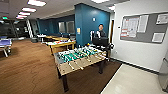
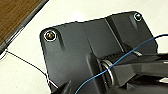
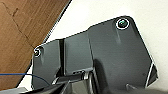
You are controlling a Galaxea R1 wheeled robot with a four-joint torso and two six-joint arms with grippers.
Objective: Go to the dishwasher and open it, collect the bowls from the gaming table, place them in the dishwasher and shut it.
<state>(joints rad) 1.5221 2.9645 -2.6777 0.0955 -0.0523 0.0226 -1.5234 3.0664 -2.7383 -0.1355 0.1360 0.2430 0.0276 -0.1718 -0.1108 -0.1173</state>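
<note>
Ahead of the robot in the head view, a foosball table (image 1: 80,58) with a green field and rods stands on the brown wood floor (image 1: 27,67), near and centre. A person (image 1: 100,32) stands at its far right corner beside a dark screen. Farther back on the left sits the gaming table (image 1: 61,44), long, with yellow sides; whether bowls lie on it I cannot tell. At the right edge, a grey metallic front (image 1: 163,71) may be the dishwasher, though too little of it shows to be sure. Pale tile floor (image 1: 130,82) spreads near right, under a noticeboard (image 1: 145,26).

From the left wrist, the robot's dark plate hangs over pale floor, with the wood edge to one side. A blue cable (image 2: 120,62) loops across it; the end effector's opening I cannot tell.

From the right wrist, much the same: plate, pale floor, wood beside it. Its end effector's state is also unreadable.

The risks, as I judge them: clipping the foosball table's near corner or protruding rods while driving, coming too close to the person, or mistaking the foosball table for the gaming table.
</note>
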